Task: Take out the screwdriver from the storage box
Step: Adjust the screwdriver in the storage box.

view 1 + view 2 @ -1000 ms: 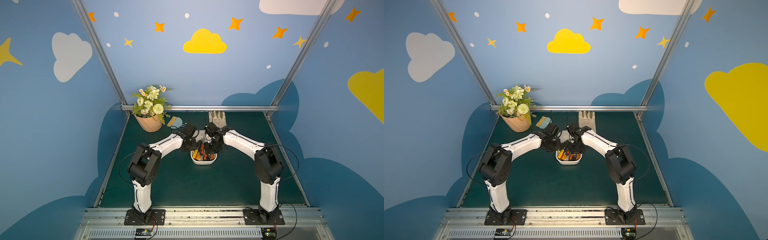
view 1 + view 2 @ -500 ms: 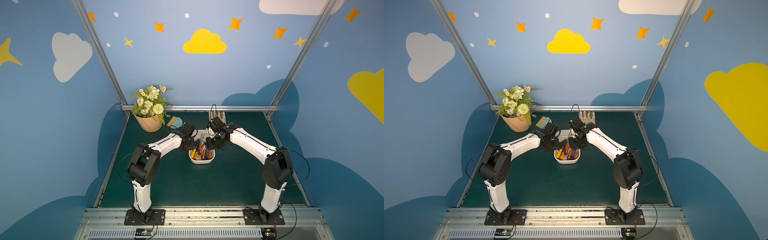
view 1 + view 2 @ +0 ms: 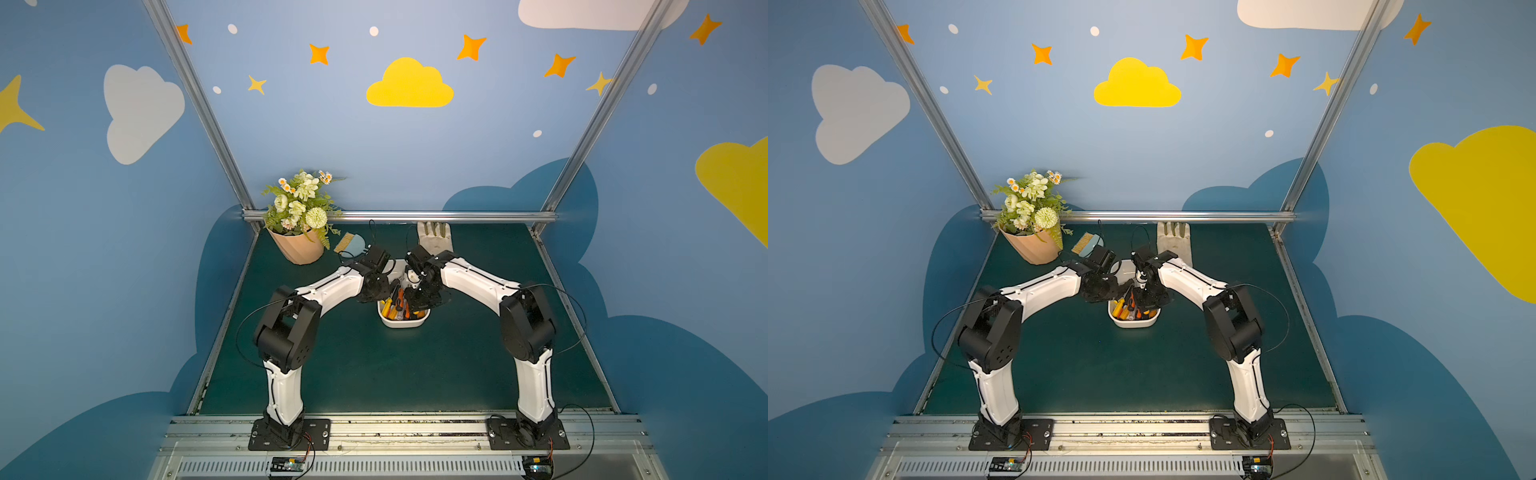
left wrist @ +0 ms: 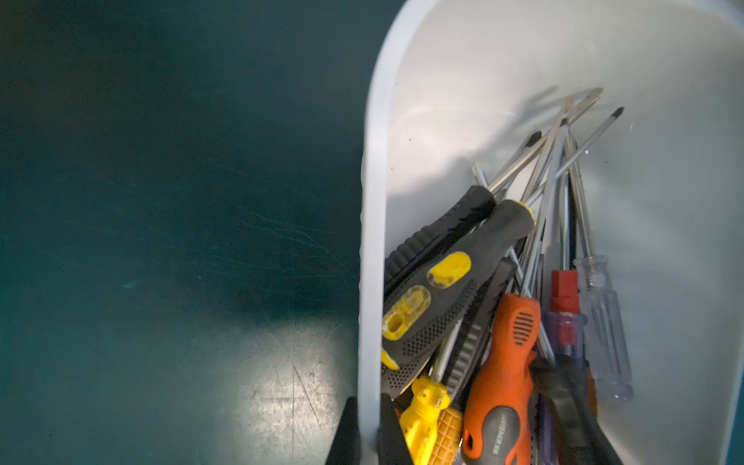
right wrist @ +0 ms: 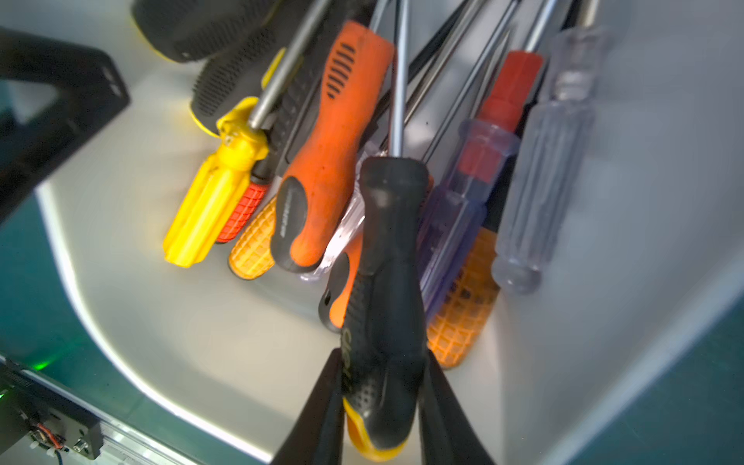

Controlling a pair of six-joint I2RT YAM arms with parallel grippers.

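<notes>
Right wrist view is giving what the top views aren't. The right gripper (image 5: 381, 362) is clamping the black rubber-grip screwdriver (image 5: 386, 261), the one with the yellow-orange butt cap. The jaws are closed on the lower handle, one finger (image 5: 322, 402) on each side. The handle is sitting tilted between the jaws, and its steel shaft is running away from them over the pile. It is hanging over the inside of the white rounded plastic storage box (image 5: 161, 322) (can't tell if the shaft is touching the others).

Just beyond the jaws, an orange-and-grey handle (image 5: 322, 161) is lying on one side and a violet clear handle with a red core (image 5: 475, 173) on the other. A colourless clear handle (image 5: 543, 161) is lying past the violet one. A yellow fluted handle (image 5: 213, 193) is lying further out on the orange side.

Left wrist view is adding the other grip. The left gripper (image 4: 368, 422) is pinching the box's side wall (image 4: 372, 201), jaws together on the thin rim. One finger is sitting outside over the dark green mat (image 4: 161, 241), the other inside beside the handles. The shafts are fanning away from these jaws toward the bare white far end.

In both top views the box (image 3: 401, 323) (image 3: 1133, 323) is sitting under the two wrists, which are covering both sets of jaws, so the grip isn't readable from above. Only these views are showing the peach flower pot (image 3: 297, 249), the pale glove (image 3: 434, 235) and the small blue brush (image 3: 351, 245), all well beyond the jaws.
</notes>
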